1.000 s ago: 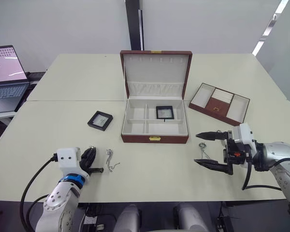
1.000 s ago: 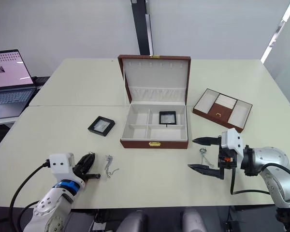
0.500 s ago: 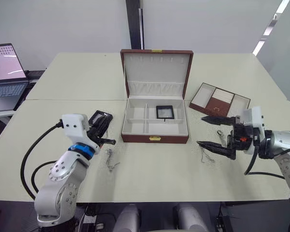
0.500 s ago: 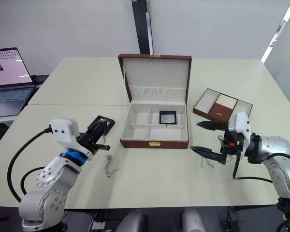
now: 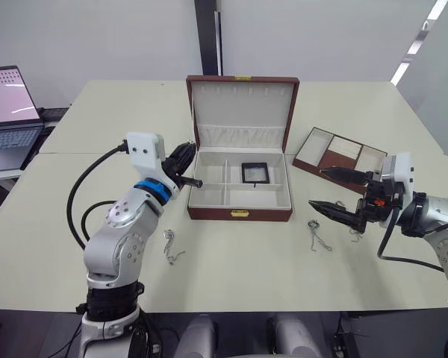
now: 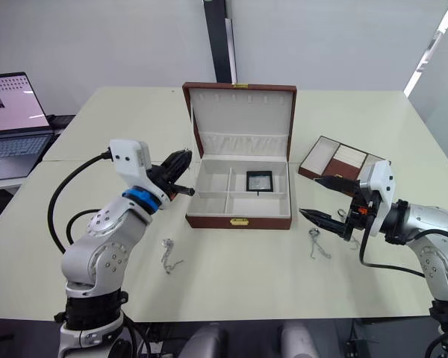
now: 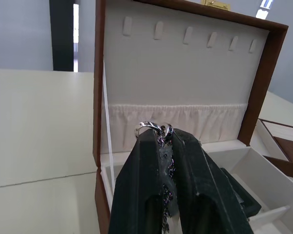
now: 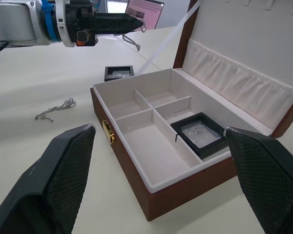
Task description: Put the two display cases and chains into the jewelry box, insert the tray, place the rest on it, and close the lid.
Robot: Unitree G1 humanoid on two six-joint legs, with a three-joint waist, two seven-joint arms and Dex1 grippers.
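Note:
The jewelry box [image 5: 239, 213] stands open at mid-table, its lid [image 5: 242, 112] upright. One display case [image 5: 254, 172] lies in the box's back right compartment. The other display case [image 8: 119, 73] rests on the table left of the box. My left gripper [image 5: 196, 181] hovers at the box's left wall, shut on a thin silver chain [image 7: 162, 141] with a ring at its end. A second chain [image 5: 172, 247] lies on the table below that arm. A third chain [image 5: 317, 235] lies right of the box front, under my open, empty right gripper [image 5: 319, 188]. The tray [image 5: 343, 156] sits to the right.
A laptop [image 5: 7, 112] stands open on a side table at far left. A seam runs across the cream table behind the box's base. A dark pillar rises behind the table.
My left arm has lifted and swung forward from the near left to the box's left wall. My right gripper has drawn up and rightwards, away from the chain below it.

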